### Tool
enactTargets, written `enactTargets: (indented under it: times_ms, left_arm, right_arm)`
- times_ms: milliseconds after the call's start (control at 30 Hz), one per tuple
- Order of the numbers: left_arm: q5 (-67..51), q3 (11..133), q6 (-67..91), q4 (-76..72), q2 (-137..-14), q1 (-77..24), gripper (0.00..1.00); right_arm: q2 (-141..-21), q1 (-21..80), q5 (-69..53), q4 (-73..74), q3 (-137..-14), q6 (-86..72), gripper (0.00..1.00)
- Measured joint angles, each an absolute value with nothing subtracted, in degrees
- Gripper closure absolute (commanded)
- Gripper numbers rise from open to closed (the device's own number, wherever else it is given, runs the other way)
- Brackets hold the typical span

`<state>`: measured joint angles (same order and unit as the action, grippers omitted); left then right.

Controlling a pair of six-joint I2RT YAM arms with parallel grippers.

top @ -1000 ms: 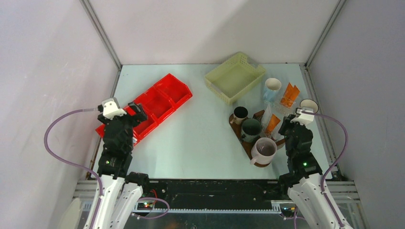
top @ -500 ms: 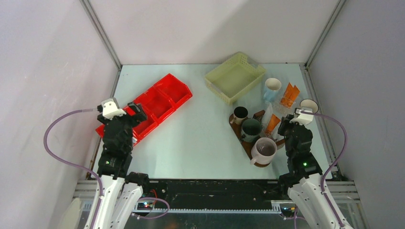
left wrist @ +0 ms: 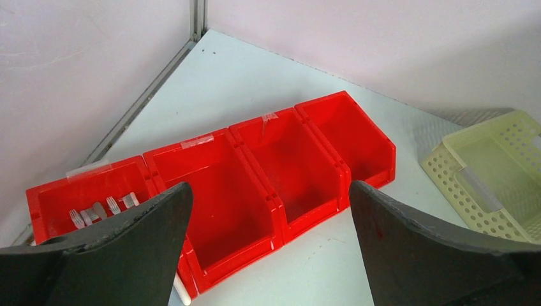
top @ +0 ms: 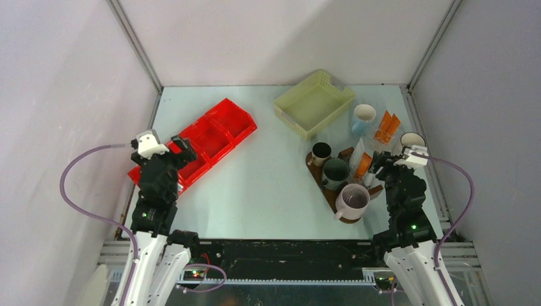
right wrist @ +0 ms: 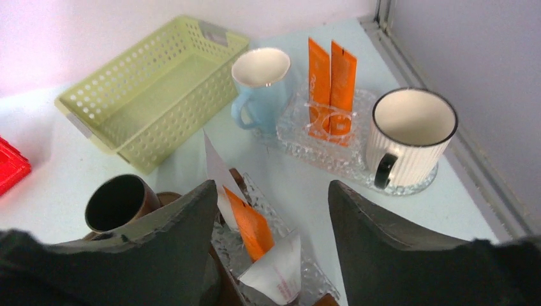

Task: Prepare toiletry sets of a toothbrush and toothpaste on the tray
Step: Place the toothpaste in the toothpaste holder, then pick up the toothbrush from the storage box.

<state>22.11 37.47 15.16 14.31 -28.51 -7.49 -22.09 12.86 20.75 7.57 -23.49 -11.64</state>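
The orange toothpaste tube [right wrist: 251,224] lies propped in a clear glass dish [right wrist: 220,245] that seems to rest on the right-hand part of the tray [top: 330,193], with a white tube [right wrist: 275,275] touching its near end and another white one [right wrist: 215,171] standing up just behind it. From the wrist view its long axis slants from far-left to near-right. From above it runs mostly away from the robot, leaning a little. Which end carries the cap I cannot tell.

The right claw [right wrist: 271,191] hangs well above the table, just right of these tubes, with its fingers spread and nothing pinched between them. In the wrist view the orange tube shows in the gap, a little toward the left finger. As I judge it, the spread runs roughly across the tube's length, but the claw points nearly level and would have to tilt down to catch its flat sides.

The dark brown mug [right wrist: 118,203] stands just left of the dish.

The left claw [left wrist: 269,188], spread wide and empty, hovers far off over the red bin [left wrist: 255,172], so the right arm is plainly the nearer.
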Motion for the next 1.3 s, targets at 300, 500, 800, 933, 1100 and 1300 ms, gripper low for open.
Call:
enactTargets:
  times_ms: [300,500,800,933,1100,1300]
  left_arm:
    - [25.6,38.3,19.6,22.0,-34.0,-7.4,0.0]
    - [31.6,40.3,25.8,30.5,-38.7,-7.1,0.08]
    - [31.7,40.0,34.2,35.6,-44.4,2.3,0.27]
    - [30.8,38.7,36.7,35.3,-47.9,7.0,0.33]
    - [29.8,38.3,38.8,35.3,-53.7,11.0,0.39]
    - [30.1,38.3,40.3,35.3,-59.0,13.5,0.43]
  right_arm:
    - [-18.4,12.9,20.8,8.4,-28.6,-8.4,0.11]
    - [-17.3,12.9,20.8,9.0,-28.9,-5.4,0.01]
    - [-13.4,14.4,22.4,8.9,-28.5,-1.9,0.01]
    - [-9.9,16.2,23.9,7.6,-27.1,-0.3,0.0]
    - [-7.5,17.1,24.6,7.5,-25.6,0.8,0.01]
    - [-5.3,18.3,24.9,6.3,-24.3,1.8,0.01]
